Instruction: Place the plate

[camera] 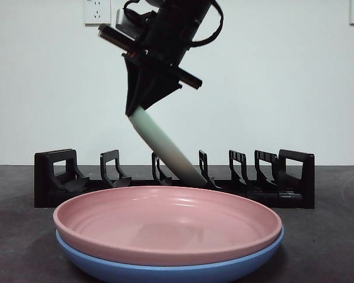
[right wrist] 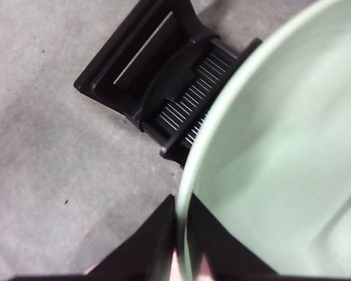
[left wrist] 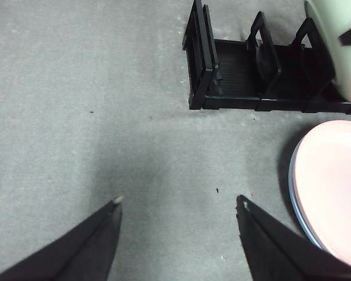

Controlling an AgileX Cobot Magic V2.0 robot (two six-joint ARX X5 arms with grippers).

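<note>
A pale green plate (camera: pixel 165 147) hangs tilted on edge, its lower rim down among the dividers of the black rack (camera: pixel 174 180). My right gripper (camera: pixel 138 106) is shut on its upper rim, coming down from above. In the right wrist view the green plate (right wrist: pixel 281 146) fills most of the picture, with the right gripper (right wrist: pixel 181 246) pinching its rim over the rack (right wrist: pixel 158 88). My left gripper (left wrist: pixel 178 205) is open above bare table, off to the side of the rack (left wrist: pixel 234 82); part of the green plate (left wrist: pixel 345 41) shows there too.
A pink plate (camera: pixel 165 221) lies stacked on a blue plate (camera: pixel 165 268) in front of the rack, close to the camera. The same stack (left wrist: pixel 333 187) shows in the left wrist view. A white wall with power sockets (camera: pixel 97 10) stands behind.
</note>
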